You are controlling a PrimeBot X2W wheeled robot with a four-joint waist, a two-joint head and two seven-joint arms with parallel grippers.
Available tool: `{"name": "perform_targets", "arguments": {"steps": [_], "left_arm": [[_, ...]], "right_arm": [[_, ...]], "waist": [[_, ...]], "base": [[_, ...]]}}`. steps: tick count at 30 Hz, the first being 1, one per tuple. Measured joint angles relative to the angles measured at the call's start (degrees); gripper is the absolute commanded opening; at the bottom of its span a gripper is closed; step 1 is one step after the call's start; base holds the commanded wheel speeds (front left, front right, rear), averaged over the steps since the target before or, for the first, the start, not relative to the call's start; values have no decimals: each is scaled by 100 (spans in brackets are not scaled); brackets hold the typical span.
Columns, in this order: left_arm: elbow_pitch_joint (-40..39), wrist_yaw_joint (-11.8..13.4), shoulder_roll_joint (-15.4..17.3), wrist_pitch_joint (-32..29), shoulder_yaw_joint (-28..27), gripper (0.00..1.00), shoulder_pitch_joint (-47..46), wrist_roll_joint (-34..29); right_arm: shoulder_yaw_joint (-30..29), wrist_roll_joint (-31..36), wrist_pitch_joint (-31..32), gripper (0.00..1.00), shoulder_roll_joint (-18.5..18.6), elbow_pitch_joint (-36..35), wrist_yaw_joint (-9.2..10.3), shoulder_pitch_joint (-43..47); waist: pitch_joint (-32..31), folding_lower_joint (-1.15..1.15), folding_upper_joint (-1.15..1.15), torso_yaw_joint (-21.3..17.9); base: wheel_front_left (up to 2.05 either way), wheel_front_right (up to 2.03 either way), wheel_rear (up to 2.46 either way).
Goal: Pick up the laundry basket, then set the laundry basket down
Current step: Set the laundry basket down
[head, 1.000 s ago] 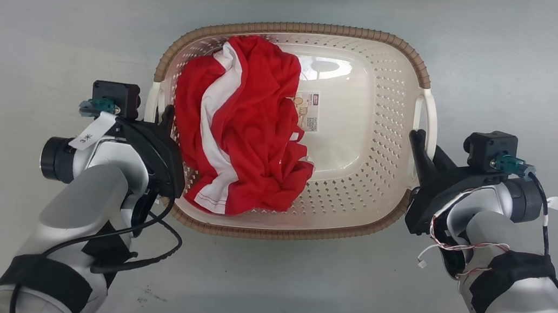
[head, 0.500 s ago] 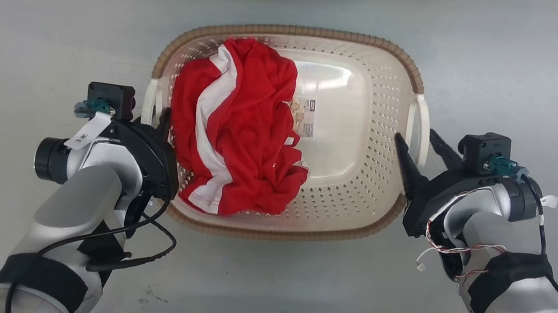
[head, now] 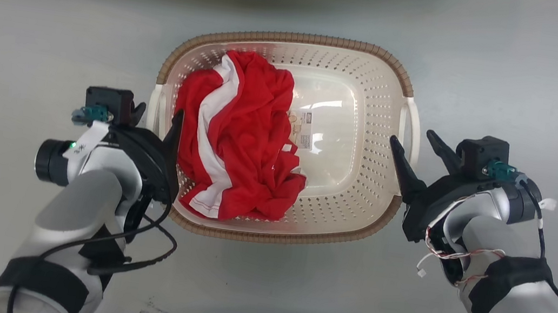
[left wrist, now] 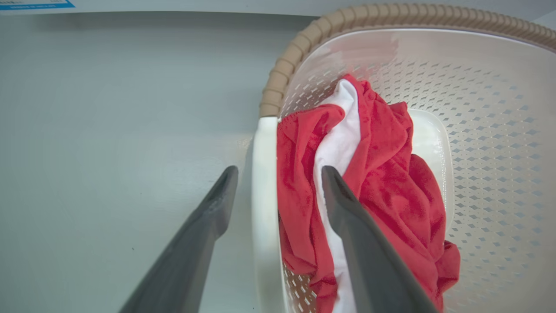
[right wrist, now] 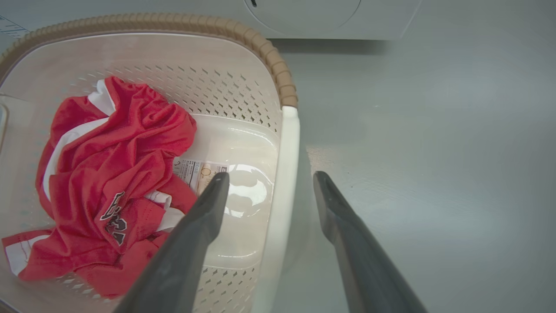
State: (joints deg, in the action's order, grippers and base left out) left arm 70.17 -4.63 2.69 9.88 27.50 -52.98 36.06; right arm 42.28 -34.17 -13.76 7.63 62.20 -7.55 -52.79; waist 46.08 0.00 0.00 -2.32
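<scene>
The cream-white plastic laundry basket, with round corners, lots of little holes and a brown woven-look rim, sits flat on the smooth grey floor. A crumpled red and white shirt lies inside it, heaped toward my left hand. A small paper label shows on the bare bottom.

My left gripper is open and holds nothing. My right gripper is open the same way, and it holds nothing too.

I think a few things could go wrong from here. If I squeeze my left fingers shut, the inside one could pinch the shirt against the handle, and then my grip might slip. If I pull a hand out sideways, the inside finger could hook the handle and drag or tip the basket. If one hand lifts before the other, the basket could tilt and the shirt could slide.

The basket is right between my two hands, with its long sides in front of me and close to me. Its left white handle runs between my left fingers. One finger is outside over the floor, and the other is inside, just above the shirt. Its right white handle runs between my right fingers, with a gap on both sides. One finger is over the basket's bottom and the other is over the floor.
</scene>
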Motion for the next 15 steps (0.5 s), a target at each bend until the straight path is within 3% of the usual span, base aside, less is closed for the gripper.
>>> {"name": "perform_targets", "arguments": {"steps": [15], "left_arm": [[-66,-97,57,423,27,100,880,-42]], "right_arm": [[-153,-205,-53,100,12,-300,0,807]], "waist": [[-965,0,0,-103]], "base": [[0,0,0]]}}
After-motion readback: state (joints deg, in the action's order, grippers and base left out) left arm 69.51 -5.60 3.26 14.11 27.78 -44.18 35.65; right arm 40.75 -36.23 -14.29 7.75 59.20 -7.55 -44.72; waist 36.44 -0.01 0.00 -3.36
